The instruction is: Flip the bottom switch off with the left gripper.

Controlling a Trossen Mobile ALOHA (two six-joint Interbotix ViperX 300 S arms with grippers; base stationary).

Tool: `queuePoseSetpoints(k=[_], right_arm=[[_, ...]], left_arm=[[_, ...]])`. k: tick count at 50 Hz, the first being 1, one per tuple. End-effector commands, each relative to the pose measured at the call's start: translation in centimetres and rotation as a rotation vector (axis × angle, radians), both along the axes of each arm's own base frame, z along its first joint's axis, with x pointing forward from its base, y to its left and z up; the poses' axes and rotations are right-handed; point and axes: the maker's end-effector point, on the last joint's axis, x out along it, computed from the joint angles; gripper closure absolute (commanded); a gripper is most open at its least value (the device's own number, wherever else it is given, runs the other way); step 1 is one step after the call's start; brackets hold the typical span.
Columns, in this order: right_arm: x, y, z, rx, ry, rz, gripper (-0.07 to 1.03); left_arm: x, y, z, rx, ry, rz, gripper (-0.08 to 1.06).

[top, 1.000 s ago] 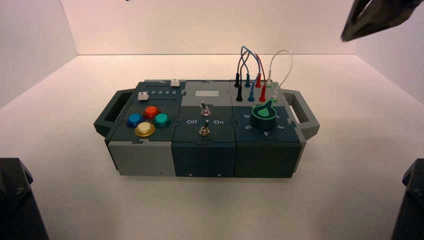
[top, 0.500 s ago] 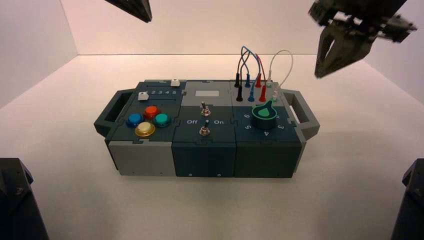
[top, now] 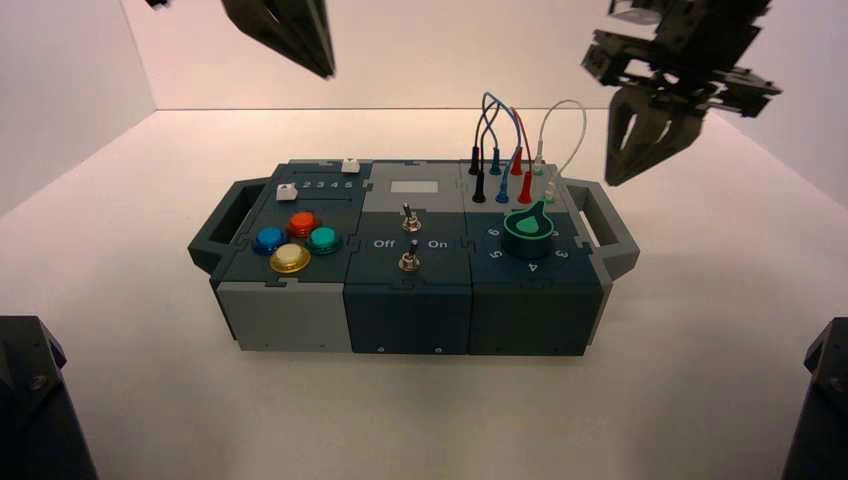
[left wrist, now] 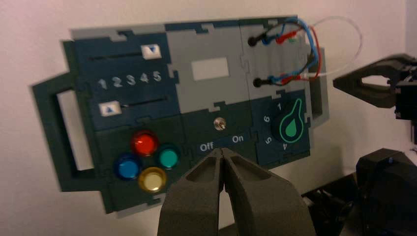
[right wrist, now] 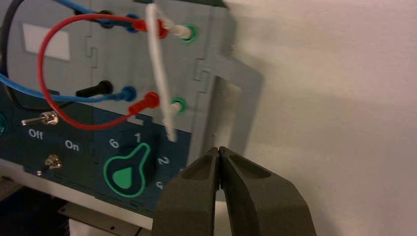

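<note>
High view has the left gripper over the far left side of the box, fingers pressed together and well apart from the bottom switch, which sits nearer and to their right, below the Off/On lettering. The right gripper, shut too, hangs by the right handle.

White tabletop. Directly on it: dark box with grey panels and side handles, centre of frame in high view, long side facing camera.
</note>
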Motion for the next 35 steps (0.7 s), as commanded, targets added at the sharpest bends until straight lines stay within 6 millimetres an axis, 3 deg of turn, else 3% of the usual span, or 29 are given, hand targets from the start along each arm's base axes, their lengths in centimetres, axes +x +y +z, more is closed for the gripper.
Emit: queuePoseSetpoints(k=[1, 19, 35], right_arm=[[0.6, 1.5, 0.2, 0.015, -0.007, 0.030, 0.98], [0.4, 1.8, -2.1, -0.016, 0.053, 0.049, 0.98], [0.3, 1.4, -3.0, -0.042, 0.072, 0.066, 0.98]], left_arm=[[0.2, -1.8, 0.6, -0.029, -0.013, -0.015, 1.01], [-1.1, -5.1, -0.3, -0.023, 0.039, -0.041, 1.01], [-2.3, -6.6, -0.7, -0.025, 0.071, -0.042, 1.01]])
